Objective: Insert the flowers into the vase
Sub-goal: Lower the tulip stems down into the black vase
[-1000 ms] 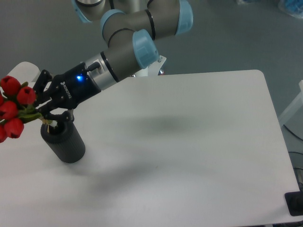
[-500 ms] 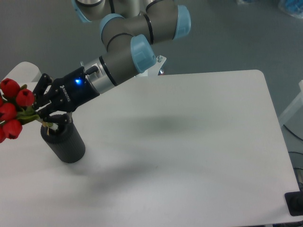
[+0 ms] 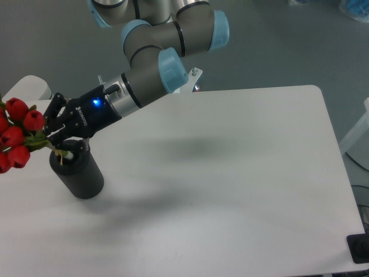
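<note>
Jaws of black two-finger gripper (image 3: 51, 140) clamped on red tulip bunch (image 3: 17, 140), far left of frame, stem ends at mouth of matte black cylindrical vase (image 3: 77, 173).

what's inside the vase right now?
Stem ends of the flowers reach the mouth of the vase at a slant; buds hang out left. The end effector grips the stems and covers part of the rim. How deep they go cannot be seen.

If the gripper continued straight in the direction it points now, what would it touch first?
Probably nothing new: the gripper, shut on the flowers, points left past the table edge, just above the vase. Depth is unclear.
</note>
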Controlling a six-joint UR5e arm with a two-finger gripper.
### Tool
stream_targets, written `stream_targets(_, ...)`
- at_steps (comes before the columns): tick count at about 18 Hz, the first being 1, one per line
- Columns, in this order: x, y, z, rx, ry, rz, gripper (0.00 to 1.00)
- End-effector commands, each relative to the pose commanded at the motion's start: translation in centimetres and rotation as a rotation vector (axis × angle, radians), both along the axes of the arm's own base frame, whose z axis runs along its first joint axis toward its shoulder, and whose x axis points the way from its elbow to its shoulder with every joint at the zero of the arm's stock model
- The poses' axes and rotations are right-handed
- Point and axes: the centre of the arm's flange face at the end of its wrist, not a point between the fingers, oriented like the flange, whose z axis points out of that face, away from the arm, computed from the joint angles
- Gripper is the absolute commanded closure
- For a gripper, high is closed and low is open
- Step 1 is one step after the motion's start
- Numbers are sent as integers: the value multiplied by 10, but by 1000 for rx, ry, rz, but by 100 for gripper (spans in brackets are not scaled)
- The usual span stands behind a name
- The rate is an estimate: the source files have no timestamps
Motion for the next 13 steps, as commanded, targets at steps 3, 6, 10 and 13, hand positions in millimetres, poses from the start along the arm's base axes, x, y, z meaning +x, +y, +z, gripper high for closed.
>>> stream_targets(3,1,-2,-7,1,7,-5,83)
stream_targets(6,-1,-1,-16,-28,32,-2,80)
stream_targets(10,5,-2,-30,-29,52,-22,77)
stream_targets(13,10,-7,-48,-16,72,-44,73)
